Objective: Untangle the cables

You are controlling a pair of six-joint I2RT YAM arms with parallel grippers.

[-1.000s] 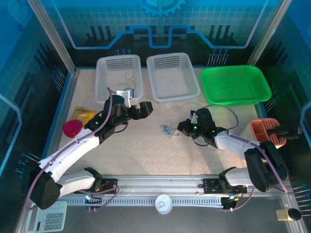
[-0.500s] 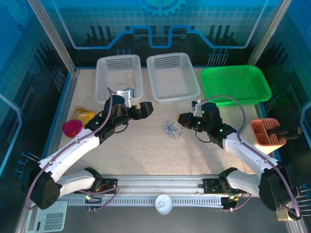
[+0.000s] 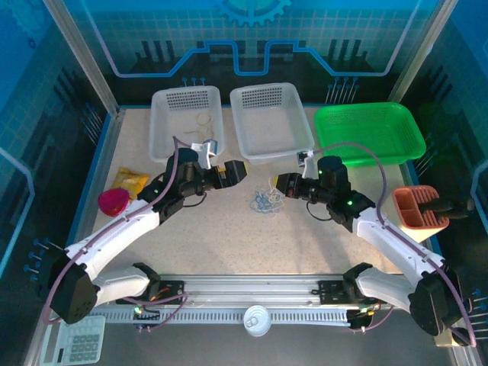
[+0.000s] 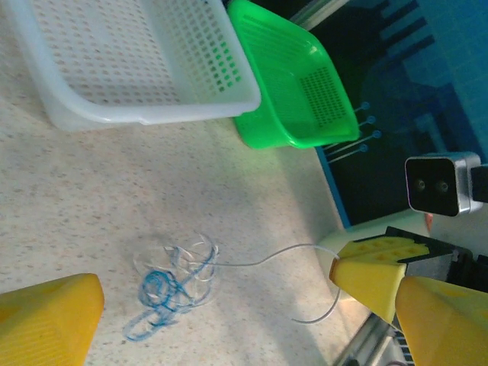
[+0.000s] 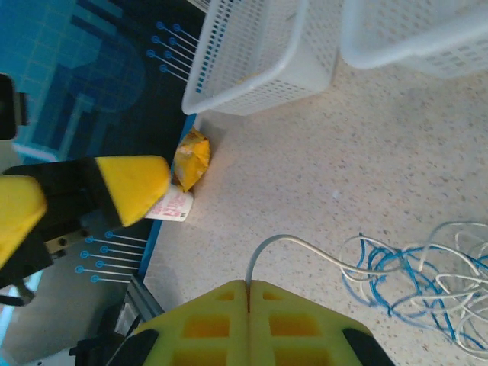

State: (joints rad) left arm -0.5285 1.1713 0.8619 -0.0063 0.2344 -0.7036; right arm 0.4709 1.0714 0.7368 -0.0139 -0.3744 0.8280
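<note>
The cables (image 3: 264, 200) lie as a small blue and white tangle on the speckled table between my two grippers. In the right wrist view my right gripper (image 5: 248, 293) is shut on a white cable (image 5: 305, 248) that arcs away to the tangle (image 5: 412, 286). In the top view that gripper (image 3: 280, 184) is just right of the tangle. My left gripper (image 3: 232, 172) hovers open just left of the tangle, holding nothing. The left wrist view has the tangle (image 4: 171, 286) ahead of the left gripper (image 4: 244, 328), between its wide-apart yellow fingers (image 4: 46, 316). A yellowish strand (image 3: 202, 120) lies in the left white basket.
Two white baskets (image 3: 157, 133) (image 3: 274, 152) and a green basket (image 3: 366, 158) line the back of the table. A yellow packet (image 3: 130, 181) and a pink object (image 3: 114, 201) lie at the left. An orange holder (image 3: 418, 206) stands at the right edge.
My right gripper has risen and moved slightly back, pulling the white cable and shifting the tangle a little. My left gripper has moved right, closer to the tangle.
</note>
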